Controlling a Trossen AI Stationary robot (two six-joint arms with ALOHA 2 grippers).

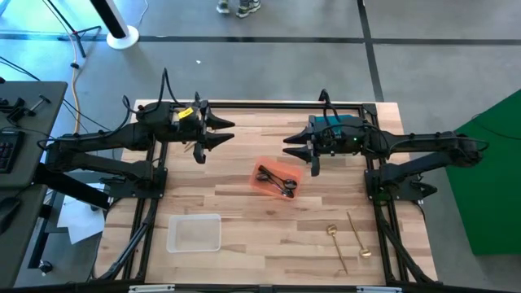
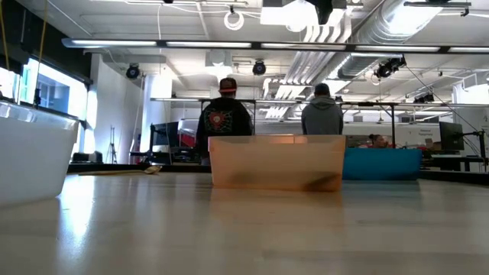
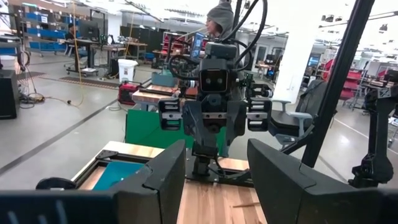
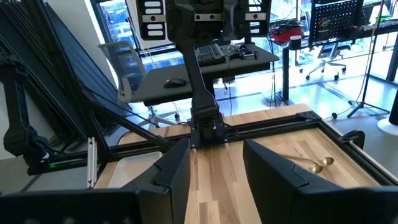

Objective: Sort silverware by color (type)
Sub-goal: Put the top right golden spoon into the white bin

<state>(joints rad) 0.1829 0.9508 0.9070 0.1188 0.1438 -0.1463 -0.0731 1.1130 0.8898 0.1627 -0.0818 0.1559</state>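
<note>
Black spoons lie in the orange bin (image 1: 279, 178), which sits mid-table; the low view shows that bin (image 2: 275, 162) side-on. Two gold pieces (image 1: 348, 238) rest flat on the wood near the right near corner. Two more gold spoons lie on the table by the left arm's base. No silver pieces show. My left gripper (image 1: 230, 131) hangs open above the table's far left part. My right gripper (image 1: 286, 146) is open too, facing it, just beyond the orange bin's far edge. Neither gripper holds anything.
A clear bin (image 1: 194, 232) stands near the left near edge. A teal bin (image 1: 330, 122) sits under my right arm at the far edge. A black frame (image 1: 269, 104) runs round the table. Bare wood lies between the bins. Two people (image 2: 225, 114) stand in the room beyond.
</note>
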